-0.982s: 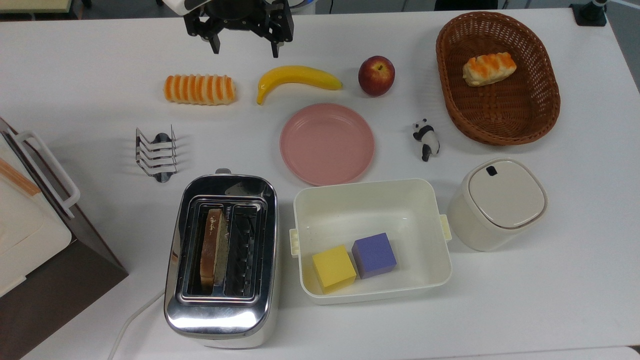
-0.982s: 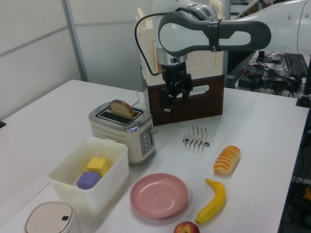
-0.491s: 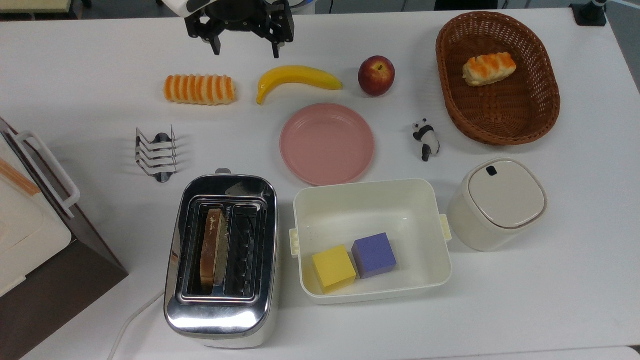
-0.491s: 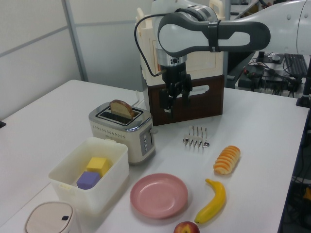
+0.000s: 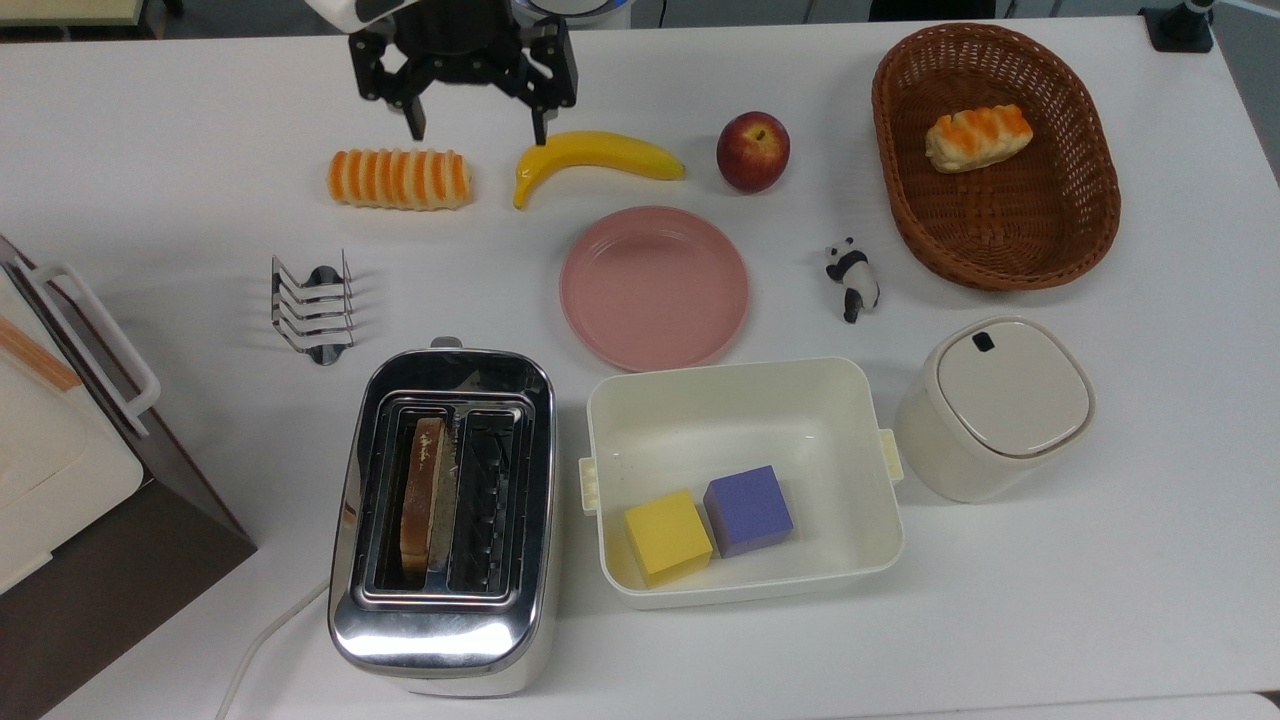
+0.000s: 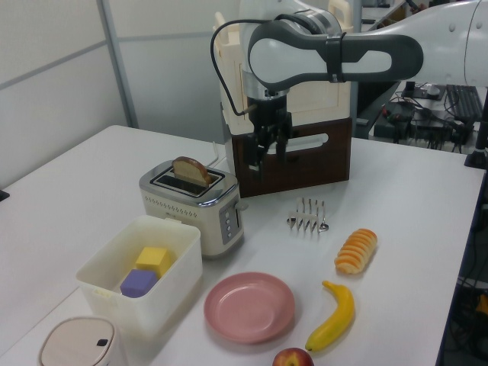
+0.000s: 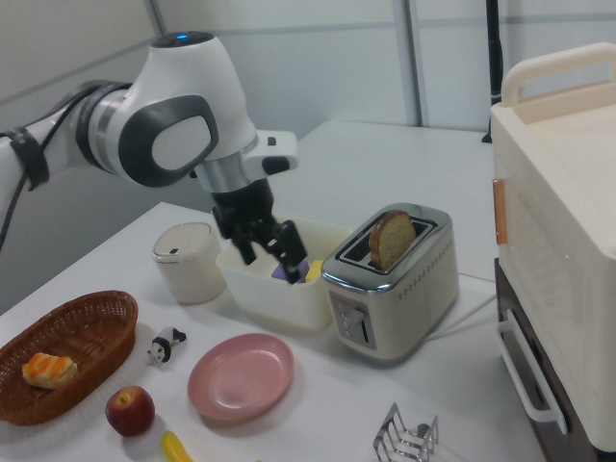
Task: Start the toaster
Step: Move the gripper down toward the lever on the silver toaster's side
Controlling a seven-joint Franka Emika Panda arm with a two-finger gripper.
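Observation:
The chrome two-slot toaster stands near the front edge in the top view, with a slice of toast upright in its left slot. It also appears in the left view and the right view. Its lever knob pokes out of the end facing the toast rack. My gripper hangs open and empty high over the far side of the table, between the striped roll and the banana, well apart from the toaster. In the left view the gripper hovers above and to the right of the toaster.
A wire toast rack and striped roll lie between gripper and toaster, with the banana, apple and pink plate off to the right. The cream tub holding two blocks sits right of the toaster. A boxy appliance stands at the left.
The open gripper has shifted a little left and toward the toaster side in the top view. Nothing on the table has moved.

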